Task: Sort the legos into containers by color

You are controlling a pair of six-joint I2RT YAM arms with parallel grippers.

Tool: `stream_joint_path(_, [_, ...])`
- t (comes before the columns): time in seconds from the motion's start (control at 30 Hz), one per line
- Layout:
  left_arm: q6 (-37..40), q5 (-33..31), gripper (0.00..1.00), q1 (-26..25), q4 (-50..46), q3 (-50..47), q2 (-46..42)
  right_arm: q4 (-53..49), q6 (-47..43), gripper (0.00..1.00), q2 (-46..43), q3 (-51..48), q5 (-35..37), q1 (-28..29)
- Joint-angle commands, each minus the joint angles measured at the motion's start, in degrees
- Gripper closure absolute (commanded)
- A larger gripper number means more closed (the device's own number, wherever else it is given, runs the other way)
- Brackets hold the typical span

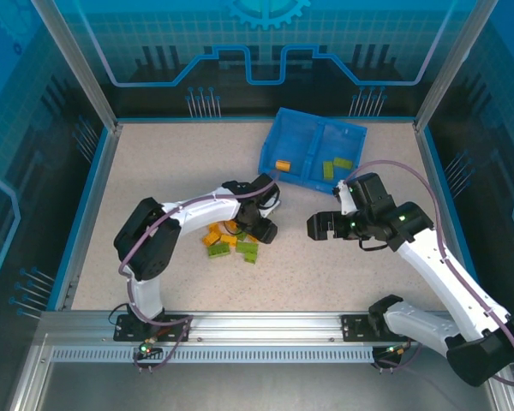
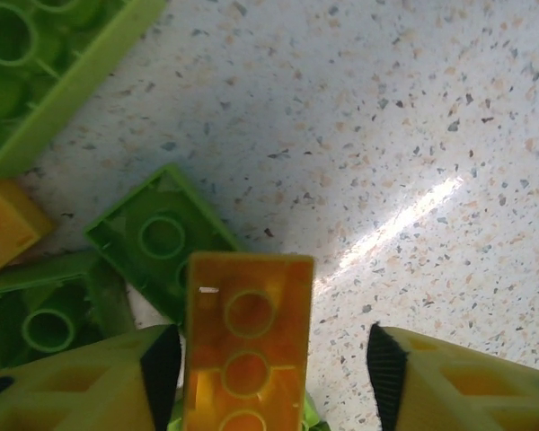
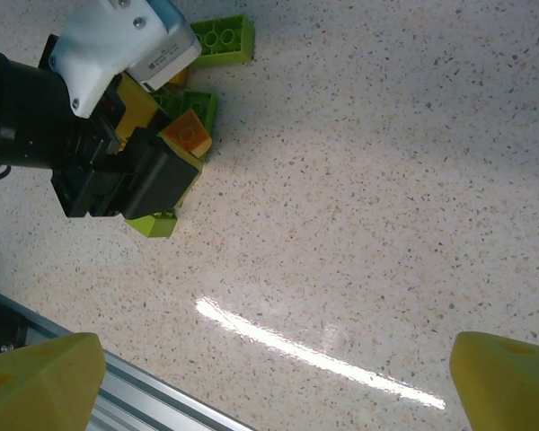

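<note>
A pile of orange and light green legos (image 1: 231, 241) lies on the table left of centre. My left gripper (image 1: 261, 229) is down at the pile's right end. In the left wrist view an orange lego (image 2: 247, 346) stands between its fingers, against the left pad (image 2: 162, 364), with a gap to the right pad (image 2: 386, 368); the jaws are open around it. Green legos (image 2: 162, 238) lie beside it. The blue tray (image 1: 278, 120) holds one orange lego (image 1: 283, 165) in the left container and green legos (image 1: 336, 167) in the right. My right gripper (image 1: 319, 226) hovers open and empty.
The right wrist view looks over bare speckled table toward the left arm's gripper (image 3: 117, 171), with a green brick (image 3: 220, 40) beyond it. A metal rail (image 1: 257, 330) runs along the near edge. Blue walls enclose the table.
</note>
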Motion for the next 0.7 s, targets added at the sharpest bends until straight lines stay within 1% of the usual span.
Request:
stream_joint_path(0.0, [1.0, -1.7, 0.45, -0.9, -1.1, 0.9, 1.5, -0.8, 0.9, 0.00, -0.7, -0.9, 0.3, 0.6])
stream_joint_path(0.2, [1.2, -5.2, 0.57, -1.7, -0.1, -0.2, 2.3, -0.9, 1.1, 0.00, -0.8, -0.5, 0.5, 0.5])
stream_joint_path(0.27, [0.7, -5.6, 0.65, -1.7, 0.3, -0.3, 1.9, -0.9, 1.1, 0.00, -0.8, -0.4, 0.1, 0.6])
stream_joint_path(0.37, [-0.7, -5.0, 0.71, -1.8, 1.9, -1.3, -0.7, -0.3, 1.1, 0.00, -1.2, -0.9, -1.8, 0.6])
stream_joint_path(0.5, [-2.8, -3.6, 0.74, -1.8, 3.7, -1.2, -6.4, 2.8, 2.6, 0.00, -2.3, -1.5, -7.3, 0.6])
stream_joint_path(0.6, [-3.9, -4.2, 0.74, -1.5, 4.2, 0.9, -10.7, 4.7, 4.8, 0.00, -3.7, -1.3, -7.8, 0.6])
stream_joint_path(0.67, [-4.6, -6.5, 0.74, -0.8, 3.8, 4.3, -11.0, 5.3, 6.1, 0.00, -4.8, -1.0, -6.5, 0.6])
